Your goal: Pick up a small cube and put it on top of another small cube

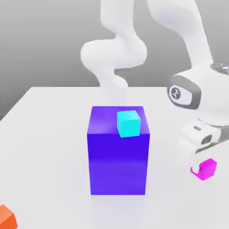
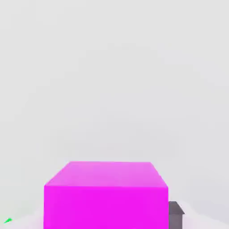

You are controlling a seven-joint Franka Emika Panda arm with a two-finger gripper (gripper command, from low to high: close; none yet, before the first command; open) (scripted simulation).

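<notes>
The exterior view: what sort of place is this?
Probably a computer-simulated robot test scene: a jointed white robot arm, a plain glossy blue-violet block and a small cyan cube on a bare-looking white tabletop.

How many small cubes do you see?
3: cyan cube at the blue block's top, magenta cube in the hand, orange cube cut off by the frame. A green bit may be another.

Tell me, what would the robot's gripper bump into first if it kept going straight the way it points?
Most likely the white tabletop. The gripper points down, holding the pink cube, so the two would probably meet it together. How much gap remains, if any, is unclear.
</notes>
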